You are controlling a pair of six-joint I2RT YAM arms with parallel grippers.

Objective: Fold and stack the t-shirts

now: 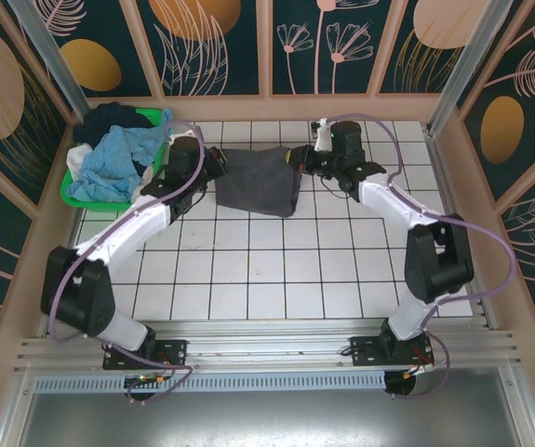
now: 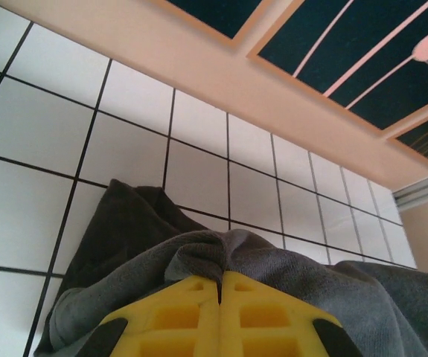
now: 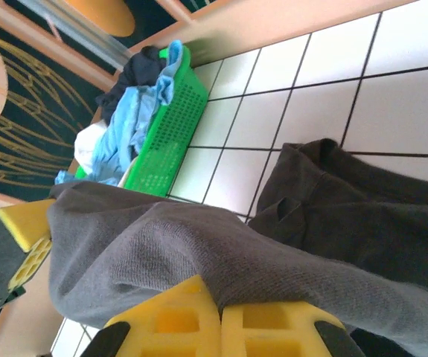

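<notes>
The left gripper [image 2: 219, 286] is pinching the charcoal t-shirt [image 1: 260, 183] at its nine o'clock edge, the right gripper [image 3: 221, 311] at its three o'clock edge. The shirt is stretching between them at the table's [image 1: 248, 270] twelve o'clock. The other t-shirts [image 1: 109, 168] are filling the green basket [image 1: 158, 118] at ten.

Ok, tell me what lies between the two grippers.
The grey t-shirt spans it, pinched by left gripper and right gripper, in the top view.
</notes>
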